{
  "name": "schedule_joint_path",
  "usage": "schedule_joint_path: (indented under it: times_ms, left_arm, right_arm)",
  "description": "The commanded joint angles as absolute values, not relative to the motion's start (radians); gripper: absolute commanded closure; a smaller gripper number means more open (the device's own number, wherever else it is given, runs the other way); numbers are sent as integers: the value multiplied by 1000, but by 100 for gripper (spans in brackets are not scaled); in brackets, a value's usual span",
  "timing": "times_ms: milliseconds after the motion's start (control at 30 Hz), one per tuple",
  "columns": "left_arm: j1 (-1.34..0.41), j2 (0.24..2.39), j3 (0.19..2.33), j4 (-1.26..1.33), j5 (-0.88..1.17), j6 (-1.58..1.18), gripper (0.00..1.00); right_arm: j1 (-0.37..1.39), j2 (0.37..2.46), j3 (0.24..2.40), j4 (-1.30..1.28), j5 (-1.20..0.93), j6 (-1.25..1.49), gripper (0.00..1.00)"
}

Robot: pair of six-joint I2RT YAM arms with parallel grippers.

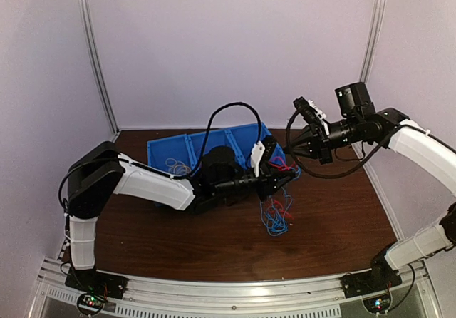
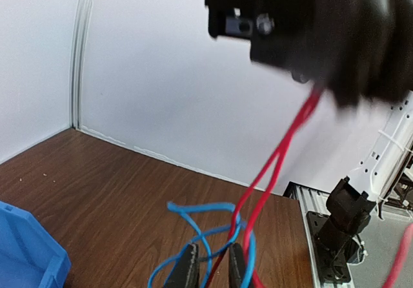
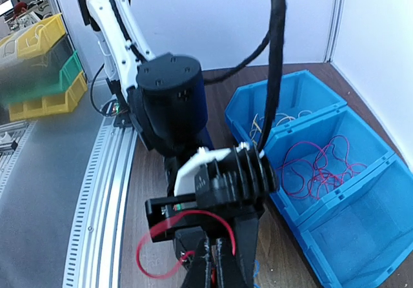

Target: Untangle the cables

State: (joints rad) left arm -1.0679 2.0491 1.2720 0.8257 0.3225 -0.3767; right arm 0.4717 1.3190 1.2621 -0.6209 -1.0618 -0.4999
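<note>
A tangle of red and blue cables (image 1: pixel 276 217) lies on the brown table in front of the blue bin (image 1: pixel 162 149). My right gripper (image 3: pixel 213 244) is shut on a red cable (image 3: pixel 161 236), which curls beside its fingers. In the left wrist view that red cable (image 2: pixel 277 159) runs up from the tangle, taut, into the right gripper (image 2: pixel 319 81). My left gripper (image 2: pixel 214 248) stands just below, its fingers (image 2: pixel 188 265) a narrow gap apart, with a blue cable (image 2: pixel 200 209) and the red strand passing between them. Seen from above, the left gripper (image 1: pixel 279 167) and the right gripper (image 1: pixel 294 150) nearly touch.
The blue bin (image 3: pixel 335 117) has several compartments: one holds red cables (image 3: pixel 322 165), another yellow ones (image 3: pixel 284 117). A thick black arm cable (image 3: pixel 276 55) hangs over it. The aluminium rail (image 3: pixel 97 191) runs along the table's near edge; yellow crates (image 3: pixel 39 49) sit beyond.
</note>
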Motion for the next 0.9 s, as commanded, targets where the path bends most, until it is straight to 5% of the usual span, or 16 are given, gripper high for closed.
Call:
schedule_joint_path:
  times_ms: [0,233,767,867]
  left_arm:
    - [-1065,2089,1259,964,351,-391,86]
    - [-1066,2098,1168,995,345,-422,100]
    - [-1066,2151,915,1127,339,-504,100]
    - [-1065,2152,919,1123,341,-496,92]
  right_arm:
    - [465,1307,1384,-616,-1091,-460,100]
    - [386,1310,1525,-564,-1107,-361,100]
    - [265,1310,1683,-429,-1170,-160,100]
    - [265,1309,1658,-396,-1183,-125,100]
